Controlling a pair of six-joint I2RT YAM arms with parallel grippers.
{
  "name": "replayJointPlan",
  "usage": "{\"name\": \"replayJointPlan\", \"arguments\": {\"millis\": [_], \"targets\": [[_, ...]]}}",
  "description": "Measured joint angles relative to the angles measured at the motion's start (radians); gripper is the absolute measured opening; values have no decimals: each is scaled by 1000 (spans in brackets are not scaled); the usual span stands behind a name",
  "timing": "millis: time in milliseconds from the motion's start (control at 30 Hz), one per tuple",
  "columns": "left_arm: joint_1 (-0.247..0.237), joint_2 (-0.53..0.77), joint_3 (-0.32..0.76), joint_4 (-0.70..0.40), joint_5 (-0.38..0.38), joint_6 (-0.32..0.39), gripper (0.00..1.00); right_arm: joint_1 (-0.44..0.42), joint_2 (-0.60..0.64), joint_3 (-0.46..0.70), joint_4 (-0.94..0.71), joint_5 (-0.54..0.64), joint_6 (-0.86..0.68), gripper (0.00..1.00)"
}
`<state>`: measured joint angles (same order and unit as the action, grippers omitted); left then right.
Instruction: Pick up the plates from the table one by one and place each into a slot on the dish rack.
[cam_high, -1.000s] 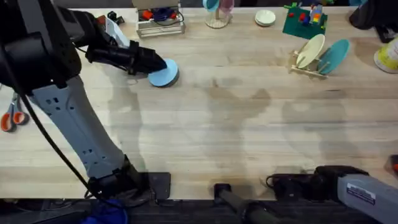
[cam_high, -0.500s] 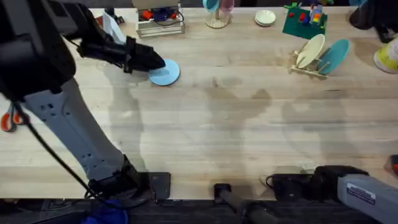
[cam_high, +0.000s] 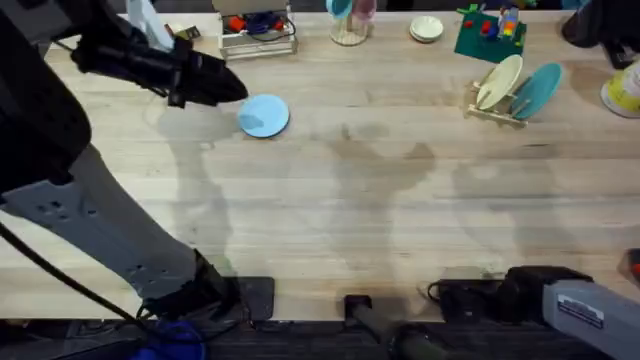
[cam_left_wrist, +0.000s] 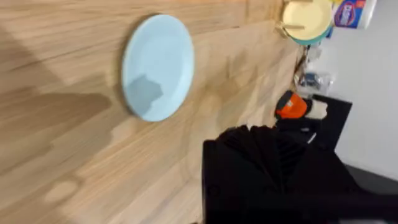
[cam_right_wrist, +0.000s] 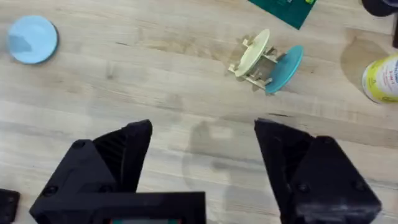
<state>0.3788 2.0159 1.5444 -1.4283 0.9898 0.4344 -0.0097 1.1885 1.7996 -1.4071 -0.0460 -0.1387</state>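
From where I'm driving, the right tool (cam_right_wrist: 202, 171) is parked at the near edge of the table (cam_high: 400, 230) on the right side, jaws spread wide with nothing between them — it's basically looking out across bare planks.

Moving out, the light blue plate (cam_high: 264, 115) lies flat on the table at far left-centre, on its own, nothing touching it. Being round and flat there's no long axis to line up with, so any approach comes down to getting a finger under or over the rim.

The left tool (cam_high: 215, 85) hangs just to the left of that plate and slightly farther back, raised off the wood, pointing rightward toward it. Its fingers are closed; the wrist view shows them dark and together down low, and the plate off ahead of it. So the plate lies right and a touch nearer from the tool — left arm is clearly the closer one, the right is well apart.

Far right, the dish rack (cam_high: 497, 110) already carries a cream plate (cam_high: 498, 82) and a teal plate (cam_high: 535, 90), both leaning in its slots. My guess: blue has a long trip rightward across the table.
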Motion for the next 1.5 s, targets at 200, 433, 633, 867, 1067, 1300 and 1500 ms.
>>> {"name": "replayJointPlan", "arguments": {"millis": [200, 433, 633, 867, 1067, 1300, 1500], "targets": [[55, 0, 0, 0, -23, 4, 40, 0, 0, 0, 0, 0, 0, 995], [52, 0, 0, 6, -26, 14, 40, 0, 0, 0, 0, 0, 0, 995], [52, 4, 0, 15, -24, 16, 40, 0, 0, 0, 0, 0, 0, 995], [52, 107, 0, 47, -7, 47, 39, 0, 0, 0, 0, 0, 0, 995], [34, 240, 0, 139, -9, 48, 41, 0, 0, 0, 0, 0, 0, 993], [4, 280, 2, 191, -15, 13, 40, 0, 0, 0, 0, 0, 0, 995], [-3, 280, 3, 196, -15, -3, 40, 0, 0, 0, 0, 0, 0, 993]]}}
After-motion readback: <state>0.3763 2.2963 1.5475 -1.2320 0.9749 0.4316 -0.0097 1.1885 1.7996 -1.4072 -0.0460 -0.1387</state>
